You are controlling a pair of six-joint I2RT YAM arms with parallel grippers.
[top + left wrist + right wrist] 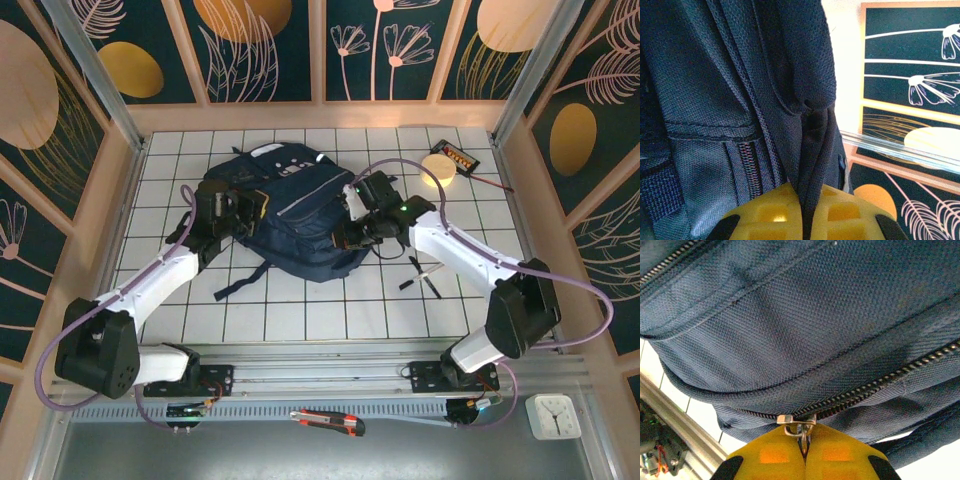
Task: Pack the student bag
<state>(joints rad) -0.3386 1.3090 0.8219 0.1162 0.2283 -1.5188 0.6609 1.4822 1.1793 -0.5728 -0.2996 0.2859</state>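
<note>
The navy student bag (300, 215) lies flat in the middle of the white gridded table (330, 310). My left gripper (262, 207) is at the bag's left side, and its yellow fingers (765, 215) are shut on a dark fold of bag fabric (812, 150) next to a closed zipper (747, 165). My right gripper (348, 215) is at the bag's right side. In the right wrist view, the right gripper (804, 447) is shut on the metal zipper pull (801, 427) of the student bag (805, 315), at the slider of a zipper line (880, 382).
A black pen and a marker (420, 275) lie right of the bag. A yellow disc (437, 166) and a black device with a cable (458, 155) sit at the back right. A utility knife (328, 420) and a white clock (553, 415) lie on the near ledge. Wooden walls enclose the table.
</note>
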